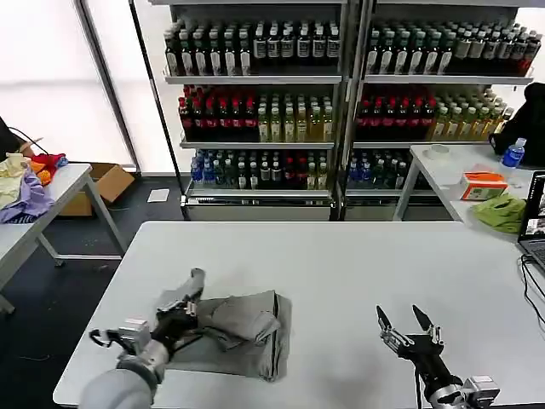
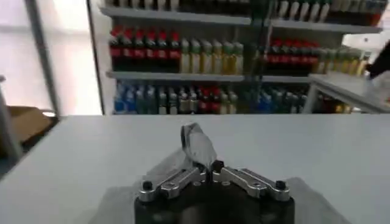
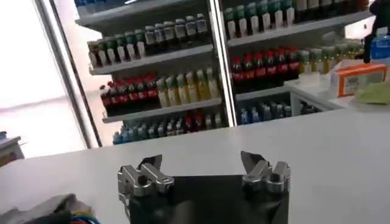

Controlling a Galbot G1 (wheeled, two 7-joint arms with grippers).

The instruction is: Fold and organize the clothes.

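One grey shirt [image 1: 243,328] | left gripper [image 1: 189,296] jaws pinching it | right gripper [image 1: 407,328] jaws spread, empty

No legible text; labels on shelf bottles [image 1: 255,119] too small to read.

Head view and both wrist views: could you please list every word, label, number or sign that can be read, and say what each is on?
No text can be read.
Bottles on the shelves: labels too small.
Orange box on the side table: print blurred.
Blue bottle: label unreadable.
Laptop: screen content too small.
Grey shirt, pinched by the left gripper: plain cloth, no letters.
Right gripper: open, unmarked.
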